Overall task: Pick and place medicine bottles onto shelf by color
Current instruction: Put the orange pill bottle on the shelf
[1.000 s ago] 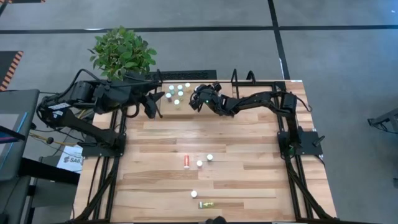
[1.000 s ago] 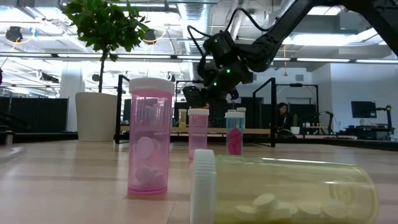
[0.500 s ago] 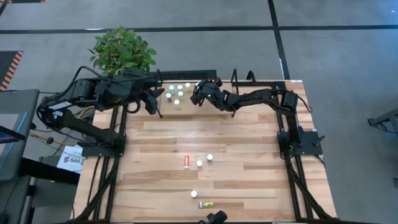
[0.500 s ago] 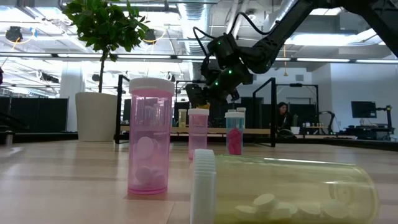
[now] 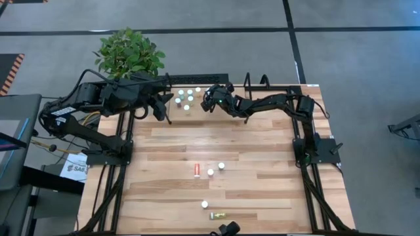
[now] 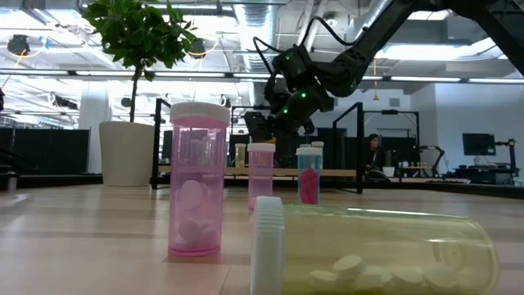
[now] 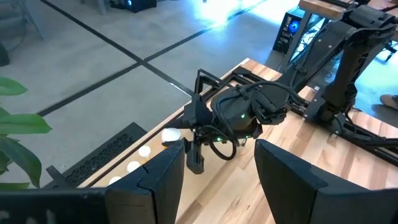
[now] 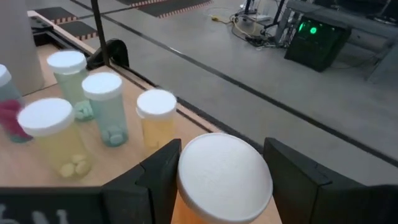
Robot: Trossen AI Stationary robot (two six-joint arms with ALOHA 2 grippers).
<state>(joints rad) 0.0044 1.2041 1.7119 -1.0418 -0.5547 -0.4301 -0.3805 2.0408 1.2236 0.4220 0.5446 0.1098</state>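
My right gripper (image 5: 209, 99) is at the far edge over the shelf (image 5: 197, 84), shut on an orange medicine bottle whose white cap (image 8: 224, 177) fills the space between its fingers. Several white-capped bottles (image 5: 187, 98) stand on the shelf; the right wrist view shows them as green (image 8: 68, 74), teal (image 8: 107, 106) and yellow (image 8: 57, 137). My left gripper (image 5: 164, 113) hangs open and raised at the far left, holding nothing. Loose bottles lie mid-table: a red one (image 5: 197, 170) on its side and a yellow one (image 5: 218, 215) on its side near the front edge. My right gripper pinches the orange bottle between its two fingers (image 8: 158, 177), just under the white cap; the cap hides the exact place of contact. The fingers reach in nearly level from the table's right side. The bottle stands upright, cap up; its base is hidden.
Three upright white-capped bottles (image 5: 210, 172) (image 5: 221, 166) (image 5: 205, 204) stand among the loose ones. A potted plant (image 5: 128, 56) stands at the far left corner. The shelf's black frame loops (image 5: 257, 82) rise behind my right arm. In the low view a pink bottle (image 6: 197, 188) stands close.
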